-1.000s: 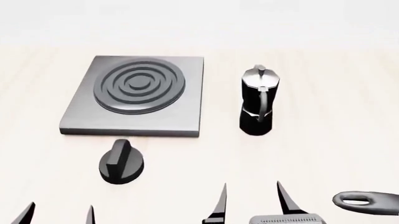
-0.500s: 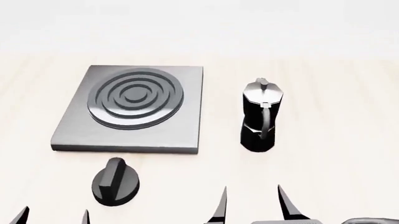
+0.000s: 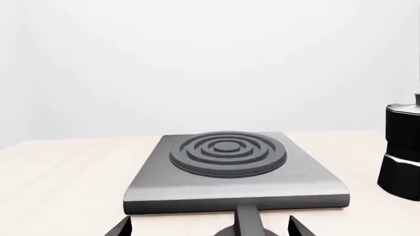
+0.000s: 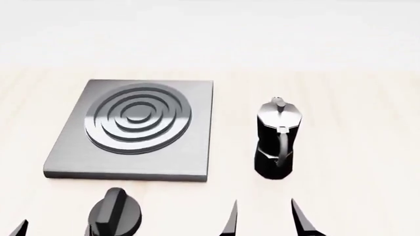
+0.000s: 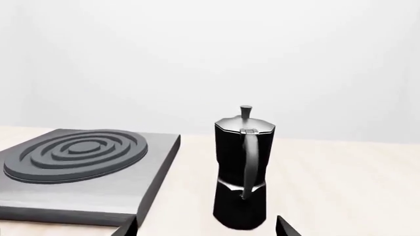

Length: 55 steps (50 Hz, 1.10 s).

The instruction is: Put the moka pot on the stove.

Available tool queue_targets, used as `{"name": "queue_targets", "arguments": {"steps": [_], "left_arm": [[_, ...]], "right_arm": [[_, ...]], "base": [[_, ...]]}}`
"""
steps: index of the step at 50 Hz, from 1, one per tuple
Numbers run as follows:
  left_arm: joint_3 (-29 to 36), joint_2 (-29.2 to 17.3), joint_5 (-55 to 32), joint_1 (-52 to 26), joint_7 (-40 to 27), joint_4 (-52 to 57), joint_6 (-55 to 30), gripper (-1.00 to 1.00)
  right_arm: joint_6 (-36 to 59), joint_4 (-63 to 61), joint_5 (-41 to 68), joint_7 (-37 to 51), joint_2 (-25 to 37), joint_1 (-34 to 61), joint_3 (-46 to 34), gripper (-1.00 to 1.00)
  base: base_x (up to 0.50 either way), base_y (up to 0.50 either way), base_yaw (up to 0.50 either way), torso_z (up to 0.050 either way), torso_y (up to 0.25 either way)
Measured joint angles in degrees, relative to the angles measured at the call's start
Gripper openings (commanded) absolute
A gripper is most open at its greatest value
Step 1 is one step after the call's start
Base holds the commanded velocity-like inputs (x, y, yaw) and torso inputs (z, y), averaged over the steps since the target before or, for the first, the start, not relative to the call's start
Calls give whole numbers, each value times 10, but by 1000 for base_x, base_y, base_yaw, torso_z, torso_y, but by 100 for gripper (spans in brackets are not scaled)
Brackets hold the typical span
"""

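The moka pot [image 4: 277, 140], black and faceted with a silver lid, stands upright on the pale wooden table to the right of the stove [image 4: 131, 129]. It is apart from the stove, its handle facing me. In the right wrist view the moka pot [image 5: 243, 167] rises just ahead of my right gripper [image 5: 206, 228], beside the stove [image 5: 78, 164]. My right gripper [image 4: 266, 221] is open, short of the pot, with nothing between its fingertips. My left gripper [image 4: 54, 232] is open at the bottom edge, in front of the stove [image 3: 226, 167]. The moka pot [image 3: 400, 162] is cut off at that view's edge.
A squat black knob [image 4: 115, 217] with a ridge lies on the table just in front of the stove's near edge. In the left wrist view the knob [image 3: 246, 225] shows between the fingertips of my left gripper [image 3: 208, 229]. Pale wall stands behind the table.
Stove, pot and knob have slid down the head view toward me, and the gap between pot and right fingertips has narrowed. The pan handle at the lower right has left the view.
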Motion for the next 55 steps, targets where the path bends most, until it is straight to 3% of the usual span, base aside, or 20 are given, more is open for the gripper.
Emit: {"name": "queue_targets", "arguments": {"steps": [40,55], "left_arm": [[15,-5,-3,-11,-11,-15,6,100],[18,-12,-8,-1,-15,-1,4,100]], "right_arm": [[-4,7,14,6,9,8,-10,100],[-5,-10,16,10,14,2,-16,100]], "base": [[160,0,0,0,0],[0,0,0,0,0]]}}
